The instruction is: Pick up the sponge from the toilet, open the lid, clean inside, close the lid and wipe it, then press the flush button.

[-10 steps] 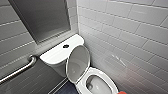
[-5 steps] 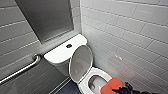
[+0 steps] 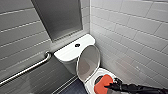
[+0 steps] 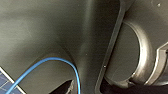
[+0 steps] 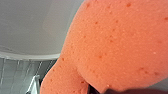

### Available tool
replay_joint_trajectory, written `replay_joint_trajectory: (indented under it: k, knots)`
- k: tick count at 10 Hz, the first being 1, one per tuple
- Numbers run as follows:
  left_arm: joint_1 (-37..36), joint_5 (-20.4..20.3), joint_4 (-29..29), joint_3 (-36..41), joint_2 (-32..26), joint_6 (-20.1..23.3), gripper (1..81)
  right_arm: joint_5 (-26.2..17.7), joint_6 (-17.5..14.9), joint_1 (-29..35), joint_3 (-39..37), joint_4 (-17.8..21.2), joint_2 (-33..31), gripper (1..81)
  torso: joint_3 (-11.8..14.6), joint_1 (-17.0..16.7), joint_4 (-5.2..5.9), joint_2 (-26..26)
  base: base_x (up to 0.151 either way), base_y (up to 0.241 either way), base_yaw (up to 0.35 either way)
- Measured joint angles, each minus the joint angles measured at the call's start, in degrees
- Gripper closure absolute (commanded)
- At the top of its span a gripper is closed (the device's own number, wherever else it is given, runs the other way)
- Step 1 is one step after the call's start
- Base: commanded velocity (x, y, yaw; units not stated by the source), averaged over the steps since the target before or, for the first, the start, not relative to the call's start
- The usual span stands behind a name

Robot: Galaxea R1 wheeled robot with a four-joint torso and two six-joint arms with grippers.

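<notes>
In the head view the toilet (image 3: pixel 71 53) stands in a tiled corner, its boxy tank near the middle and the bowl running off toward five o'clock. The lid (image 3: pixel 88 62) is up, standing nearly upright against the front of the tank with its hollow underside facing the bowl. The flush button (image 3: pixel 77 45) sits on the flat tank top, at about eleven o'clock from the raised lid. The sponge (image 3: pixel 102 83) hangs over the open bowl at five o'clock from the lid, overlapping the white seat ring (image 3: pixel 100 73); whether it touches the ceramic I cannot tell. The right gripper (image 3: pixel 111 86) comes in from four o'clock on a dark arm, its jaws pinching the sponge at the edge nearest the arm. In the right wrist view the sponge (image 5: pixel 120 45) shows large and pitted, close before the camera, with white ceramic behind it. A steel grab bar (image 3: pixel 27 68) slants along the wall at nine o'clock from the tank, and a dark recessed panel (image 3: pixel 60 17) hangs at twelve o'clock above it. In the left wrist view a blue cable (image 4: pixel 62 61) curves across dark robot casing.
</notes>
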Motion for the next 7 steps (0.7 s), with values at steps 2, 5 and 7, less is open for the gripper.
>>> replay_joint_trajectory:
  k: [2,5,7]
  knots:
    - [-0.1,-0.2,0.0,-0.1,0.0,0.0,1.0,-2.1,0.2,2.5,-2.9,0.0,3.9,81.1,0.0,0.0,1.51,0.0,0.0,0.0,0.0]
    - [-0.1,-0.2,0.0,-0.1,0.0,0.0,1.0,-3.7,2.8,3.5,-8.8,-0.1,8.5,81.1,0.0,0.0,1.47,0.0,0.0,0.0,0.0]
    - [-0.1,-0.2,-0.1,-0.1,0.0,-0.1,1.0,-3.8,3.9,3.6,-12.8,-0.1,13.3,81.1,0.0,0.0,1.47,0.0,0.0,0.0,0.0]
